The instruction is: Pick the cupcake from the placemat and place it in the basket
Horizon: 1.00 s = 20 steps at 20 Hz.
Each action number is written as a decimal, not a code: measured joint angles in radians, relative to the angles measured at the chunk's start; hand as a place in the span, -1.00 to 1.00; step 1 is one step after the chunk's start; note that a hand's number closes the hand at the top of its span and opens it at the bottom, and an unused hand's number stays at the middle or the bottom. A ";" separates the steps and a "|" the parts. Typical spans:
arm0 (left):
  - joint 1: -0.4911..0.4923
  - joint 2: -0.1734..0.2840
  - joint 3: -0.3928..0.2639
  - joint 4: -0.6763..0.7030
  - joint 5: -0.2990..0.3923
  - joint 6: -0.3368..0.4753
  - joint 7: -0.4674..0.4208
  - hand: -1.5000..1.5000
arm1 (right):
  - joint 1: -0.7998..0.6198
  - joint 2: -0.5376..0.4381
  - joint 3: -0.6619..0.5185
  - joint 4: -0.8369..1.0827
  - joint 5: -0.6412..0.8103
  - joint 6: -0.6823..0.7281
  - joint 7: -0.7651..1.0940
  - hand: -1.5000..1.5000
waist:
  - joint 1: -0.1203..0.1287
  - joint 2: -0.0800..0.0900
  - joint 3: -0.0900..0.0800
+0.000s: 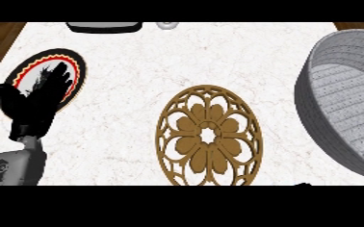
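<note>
the pale marble-veined counter [135,62] fills the head view, its surface smooth and lightly mottled with faint reddish veins. in the lower middle lies the placemat [208,135], a tan-brown oval of openwork, cut like a rose window: a flower of rounded petals around a small central hole, ringed by arched lattice and a thin outer band. nothing rests on it, and the cupcake cannot be seen anywhere in the view.

at the right edge stands the grey basket [334,101], a wide round vessel with a ribbed, woven-looking wall and finely lined inner floor; only part of it shows, and the part of its inside that shows holds nothing.

at the left sits a round plate [77,67] with a black rim, a thin red-and-cream scalloped ring and a grey centre. the left hand [39,98], matte black on a grey forearm, lies over that plate with its fingers extended upward and relaxed, grasping nothing.

at the bottom edge near the right a small black tip [304,184] shows; it may belong to the right hand, and whether that hand is clenched or released cannot be told.

along the top edge are a dark rounded tray-like object [104,27] and a small pale grey knob [166,24].
</note>
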 measured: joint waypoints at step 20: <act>-0.026 -0.004 -0.002 0.016 0.000 -0.001 0.016 0.00 | -0.380 -0.088 -0.744 0.174 -0.549 0.163 0.001 -1.00 | 0.009 -0.004 0.008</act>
